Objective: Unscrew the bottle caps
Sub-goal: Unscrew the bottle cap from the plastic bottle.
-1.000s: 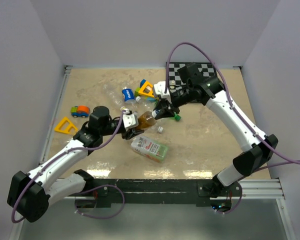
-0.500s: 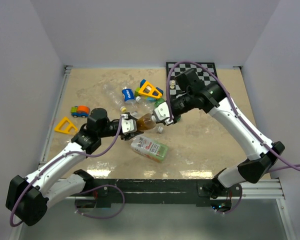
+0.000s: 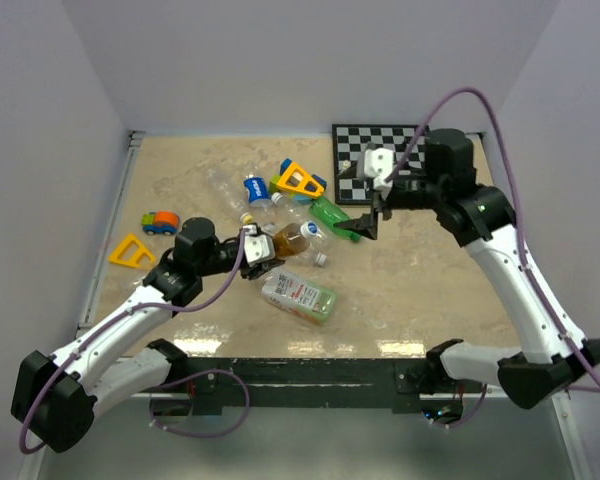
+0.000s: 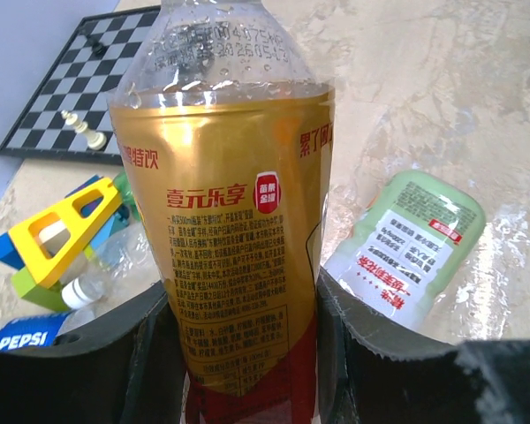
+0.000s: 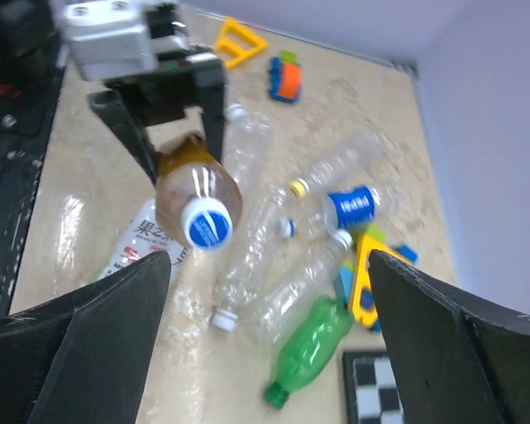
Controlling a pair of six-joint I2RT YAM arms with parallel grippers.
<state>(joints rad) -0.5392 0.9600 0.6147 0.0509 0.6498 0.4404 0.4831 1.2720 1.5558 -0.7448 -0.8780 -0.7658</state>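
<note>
My left gripper [image 3: 252, 252] [image 4: 247, 353] is shut on the lower body of an amber drink bottle [image 3: 291, 240] [image 4: 234, 203], which it holds off the table. That bottle's blue-and-white cap [image 5: 205, 223] sits on its neck and faces the right wrist camera. My right gripper [image 3: 368, 228] [image 5: 269, 258] stands open and empty, up and to the right of that cap, apart from it. A green bottle [image 3: 332, 215] [image 5: 316, 344] with a green cap [image 5: 274, 395] lies below the right gripper. A white cap [image 3: 321, 258] [image 5: 223, 320] ends a clear bottle on the table.
A pale green-labelled bottle [image 3: 298, 297] [image 4: 406, 247] lies near the front. A Pepsi bottle [image 3: 258, 190] [image 5: 352, 206] and other clear bottles lie behind. A yellow triangle toy [image 3: 298, 180], a toy car [image 3: 160, 222] and a chessboard [image 3: 380, 150] are nearby.
My right gripper has opened and drawn back to the right, away from the amber bottle's neck. The left gripper keeps its hold on the bottle.
</note>
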